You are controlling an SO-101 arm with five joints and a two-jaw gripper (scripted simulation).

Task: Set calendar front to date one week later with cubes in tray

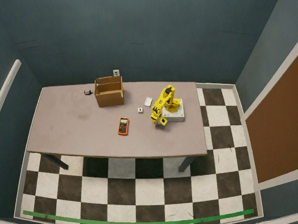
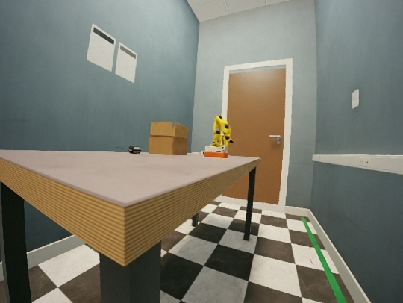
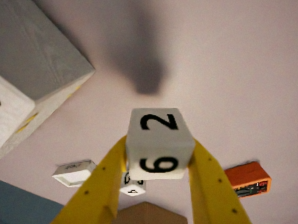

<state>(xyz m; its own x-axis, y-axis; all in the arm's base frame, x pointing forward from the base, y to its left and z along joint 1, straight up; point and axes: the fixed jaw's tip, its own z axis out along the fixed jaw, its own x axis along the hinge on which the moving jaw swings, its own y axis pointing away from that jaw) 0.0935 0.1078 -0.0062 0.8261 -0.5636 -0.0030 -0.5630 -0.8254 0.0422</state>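
Observation:
My gripper is shut on a white number cube and holds it above the table, in front of the robot base. In the wrist view the cube shows a 2 on one face and a 6 or 9 on the face below it. The second white cube lies on the table outside the tray, partly hidden behind the held cube in the wrist view. The small white calendar tray lies on the table beside it, with no cube in it.
An orange multimeter lies left of the gripper. An open cardboard box stands at the back of the table, with a small black object to its left. The robot's base block is close by.

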